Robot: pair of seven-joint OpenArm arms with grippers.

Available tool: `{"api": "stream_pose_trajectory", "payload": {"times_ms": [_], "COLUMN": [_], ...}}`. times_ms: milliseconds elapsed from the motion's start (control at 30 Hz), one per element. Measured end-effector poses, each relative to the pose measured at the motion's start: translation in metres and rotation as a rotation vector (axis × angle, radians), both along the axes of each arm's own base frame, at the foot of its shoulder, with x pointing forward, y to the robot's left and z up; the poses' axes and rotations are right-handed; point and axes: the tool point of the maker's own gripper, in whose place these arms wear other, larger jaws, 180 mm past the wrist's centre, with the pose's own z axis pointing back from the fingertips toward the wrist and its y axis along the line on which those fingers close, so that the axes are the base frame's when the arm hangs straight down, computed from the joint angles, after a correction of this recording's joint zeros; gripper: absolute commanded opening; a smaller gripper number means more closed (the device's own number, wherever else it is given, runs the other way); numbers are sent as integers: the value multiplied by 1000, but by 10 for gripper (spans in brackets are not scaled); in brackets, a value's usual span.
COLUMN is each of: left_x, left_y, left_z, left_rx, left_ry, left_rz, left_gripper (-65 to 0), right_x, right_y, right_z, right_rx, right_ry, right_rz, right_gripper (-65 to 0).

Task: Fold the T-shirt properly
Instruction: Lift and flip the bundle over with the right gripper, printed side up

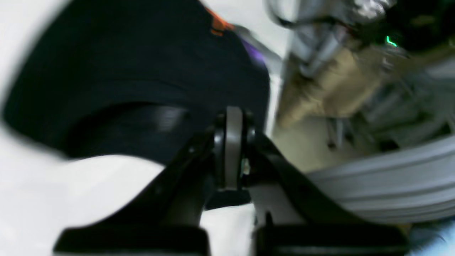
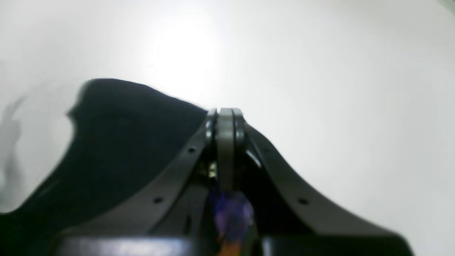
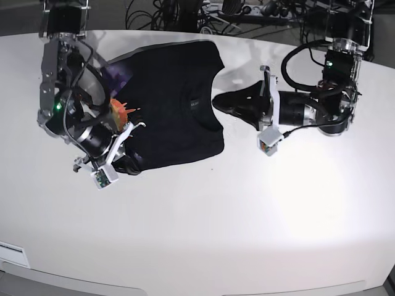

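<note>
- Closest to the base camera, the right end effector (image 3: 123,137) is clenched on the lower left edge of the large black short-sleeved soft fabric T-shirt (image 3: 170,98), with orange and purple print bunched just beside it.
- T-shirt body lies on the white table (image 3: 203,228), between the two end effectors.
- Left end effector (image 3: 266,106) is closed on nothing, just above the shirt's right edge.
</note>
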Motion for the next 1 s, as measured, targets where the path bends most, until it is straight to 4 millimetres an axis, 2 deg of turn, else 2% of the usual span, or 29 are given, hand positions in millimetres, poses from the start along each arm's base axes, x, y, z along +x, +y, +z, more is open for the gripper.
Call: {"api": "stream_pose_trajectory", "payload": {"times_ms": [133, 200, 333, 467, 633, 800, 1000], "left_x": [-40, -51, -58, -53, -14, 14, 69], "left_y": [-34, -49, -67, -72, -59, -45, -17], "left_z": [-14, -31, -60, -85, -97, -101, -100], "left_rx": [-7, 52, 139, 247, 314, 338, 434], "left_ry": [71, 48, -12, -101, -182, -222, -364], "left_rz": [-151, -190, -204, -210, -149, -108, -30], "left_gripper": [-650, -650, -650, -650, -650, -650, -650], "right_x": [24, 31, 32, 18, 3, -36, -75], "right_y": [0, 1, -2, -16, -46, -60, -66], "right_z": [-6, -13, -32, -46, -57, -77, -76], "right_rx": [-3, -11, -27, -59, -111, -157, -166], "right_ry": [25, 47, 110, 179, 241, 303, 316], "right_rz": [15, 33, 41, 54, 44, 38, 8], "right_gripper": [-650, -650, -650, -650, -650, -650, -650]}}
